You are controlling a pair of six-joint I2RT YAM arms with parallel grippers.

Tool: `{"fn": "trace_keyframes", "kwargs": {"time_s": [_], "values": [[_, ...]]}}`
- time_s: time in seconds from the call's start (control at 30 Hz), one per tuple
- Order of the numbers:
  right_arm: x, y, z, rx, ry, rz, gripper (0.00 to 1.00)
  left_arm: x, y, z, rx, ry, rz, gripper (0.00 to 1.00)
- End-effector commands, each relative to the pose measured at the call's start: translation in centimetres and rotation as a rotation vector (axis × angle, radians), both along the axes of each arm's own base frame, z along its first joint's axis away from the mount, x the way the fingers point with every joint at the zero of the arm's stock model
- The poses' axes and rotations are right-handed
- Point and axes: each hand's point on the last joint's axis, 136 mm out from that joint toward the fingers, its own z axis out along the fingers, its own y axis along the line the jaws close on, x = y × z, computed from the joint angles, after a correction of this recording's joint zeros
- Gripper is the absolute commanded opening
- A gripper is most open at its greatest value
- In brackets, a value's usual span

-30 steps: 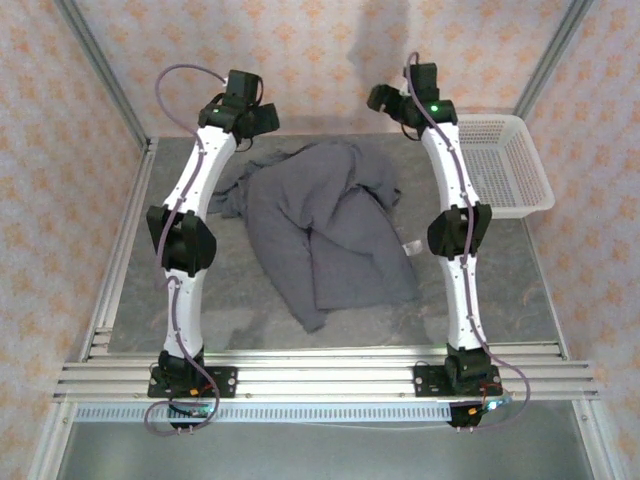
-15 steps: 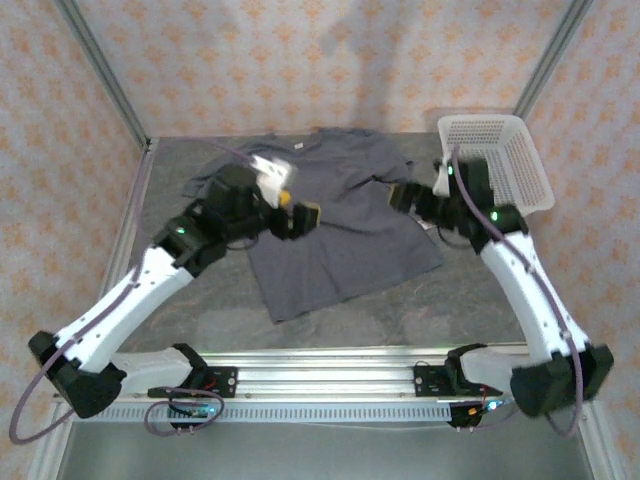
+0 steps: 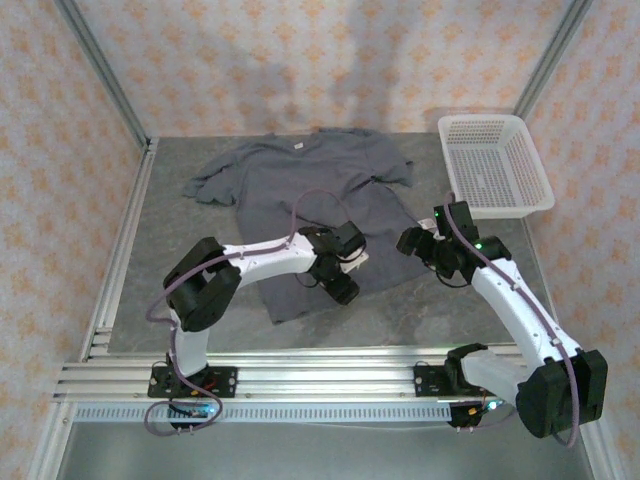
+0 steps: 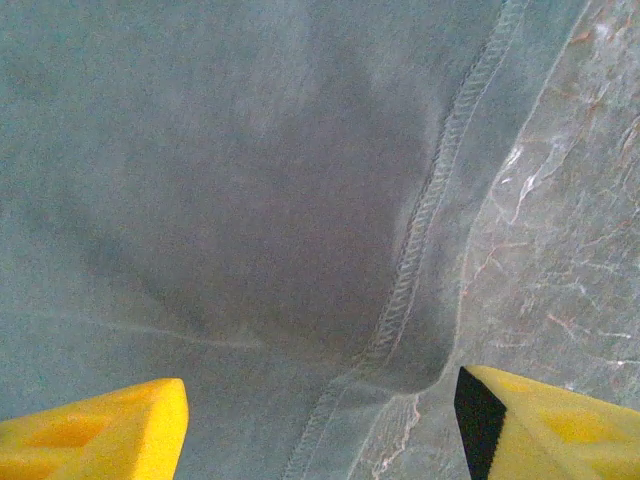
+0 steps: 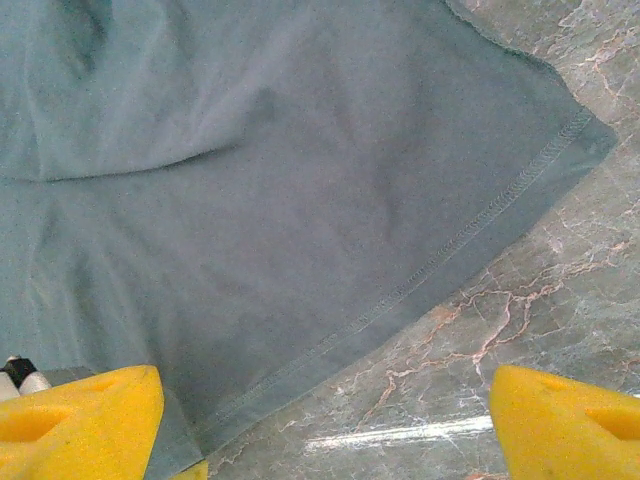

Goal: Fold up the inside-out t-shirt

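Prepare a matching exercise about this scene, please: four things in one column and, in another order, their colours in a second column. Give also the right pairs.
Things:
1. t-shirt
2. basket
3. table
4. left gripper's fingers

Colours:
a. yellow
b. white
c. plain dark grey
d. grey with pale marble veins

Pairs: 1-c, 2-b, 3-d, 4-a

The grey, marble-veined worktop (image 3: 135,250) carries a dark grey t-shirt (image 3: 300,190) spread flat, collar toward the far edge, sleeves out to both sides, and stitched hem toward the near edge. A white mesh basket (image 3: 490,170) sits at the far right corner, near the shirt's sleeve but apart from it.
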Motion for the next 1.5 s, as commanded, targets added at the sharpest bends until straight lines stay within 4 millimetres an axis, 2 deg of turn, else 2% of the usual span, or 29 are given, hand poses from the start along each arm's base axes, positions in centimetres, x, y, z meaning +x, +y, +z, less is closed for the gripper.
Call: {"fn": "trace_keyframes", "kwargs": {"time_s": [0.0,0.13,0.2,0.33,0.63,0.77,0.97,1.03,1.13,1.23,1.43,1.47], "values": [[0.7,-0.4,1.1,-0.010,-0.047,-0.029,0.86,-0.2,0.1,0.0,0.053,-0.013,-0.057,0.73],[0.8,-0.5,1.7,-0.012,-0.064,-0.032,0.86,0.2,0.2,-1.6,0.109,-0.007,-0.077,0.71],[0.9,-0.6,2.0,-0.019,-0.076,-0.034,0.86,-0.3,-0.2,-2.3,0.108,0.039,-0.097,0.71],[1.0,-0.8,2.6,-0.035,-0.083,-0.031,0.86,-0.9,-0.5,-2.7,0.097,0.057,-0.112,0.75],[0.8,-0.7,2.3,-0.025,-0.079,-0.036,0.86,-0.2,-0.2,-1.0,0.055,-0.032,-0.077,0.55],[0.8,-0.9,2.5,-0.032,-0.085,-0.039,0.86,0.2,-0.4,-0.3,0.027,-0.062,-0.066,0.37],[0.5,-0.9,2.3,-0.034,-0.076,-0.033,0.86,0.4,-0.8,0.1,0.014,-0.065,-0.062,0.28],[0.4,-1.0,2.3,-0.037,-0.077,-0.032,0.86,0.4,-0.8,0.3,0.009,-0.069,-0.060,0.29],[0.2,-0.9,2.3,-0.031,-0.079,-0.031,0.86,0.4,-0.7,0.4,0.013,-0.068,-0.059,0.43],[0.1,-0.9,2.3,-0.033,-0.080,-0.027,0.86,0.3,-0.6,0.2,0.012,-0.069,-0.059,0.47],[0.2,-1.0,2.4,-0.036,-0.082,-0.027,0.86,0.2,-0.8,0.2,0.000,-0.062,-0.063,0.45],[0.2,-1.0,2.4,-0.036,-0.083,-0.026,0.86,0.3,-1.0,1.5,-0.027,-0.082,-0.061,0.45]]}}
